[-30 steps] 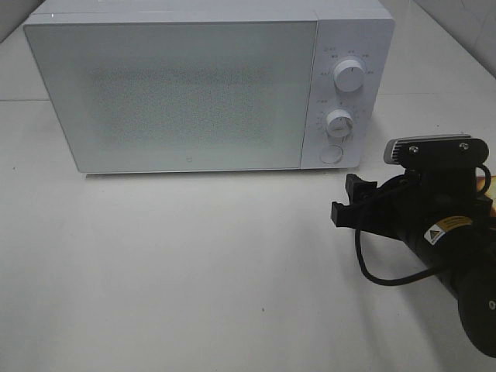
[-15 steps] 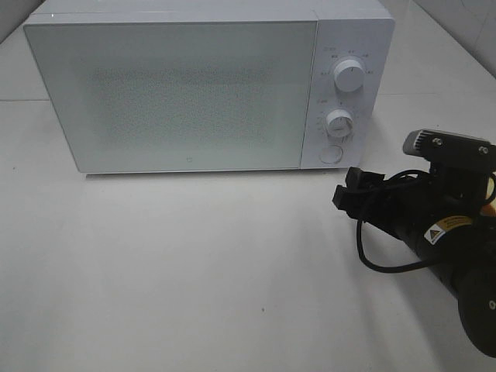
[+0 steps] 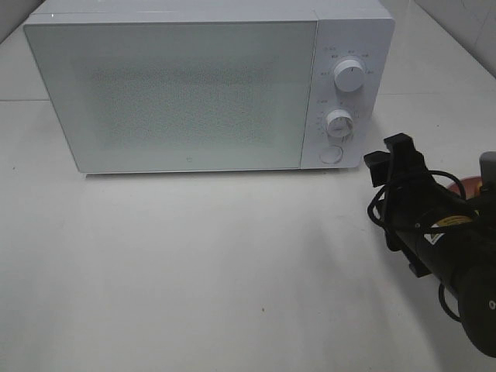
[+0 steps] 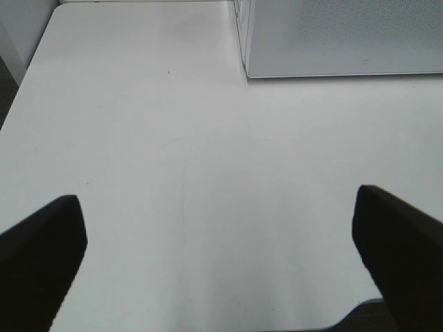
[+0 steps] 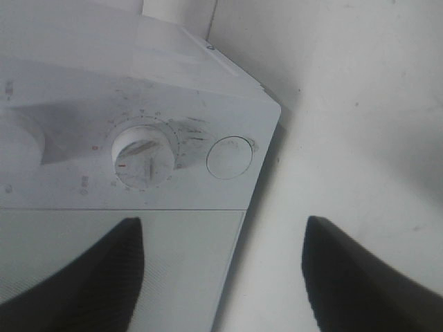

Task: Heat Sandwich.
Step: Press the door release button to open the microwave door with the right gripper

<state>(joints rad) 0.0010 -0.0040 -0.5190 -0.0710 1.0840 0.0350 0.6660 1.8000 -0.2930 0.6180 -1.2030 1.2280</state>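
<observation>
Prob. door-opening stage. Aim R claw (image 3: pixel 387 156), jaws apart & empty, square at round btn (image 3: pixel 331 154) on front lower-right corner of microwave (image 3: pixel 170 93), under lower knob (image 3: pixel 339 122); push straight, w/o nudging it. Hold L claw (image 4: pixel 216 197), spread wide & empty over table (image 4: pixel 173 138), clear of microwave door. Count: 1 microwave, 2 knobs, 1 btn, 2 claws, 0 sandwich in view; can't tell where.

A yellow warning-triangle label (image 3: pixel 447 225) sits on the arm (image 3: pixel 465 267) behind the right gripper (image 3: pixel 388 156); dial markings (image 3: pixel 322 118) on the microwave (image 3: pixel 170 93) are illegibly small.
</observation>
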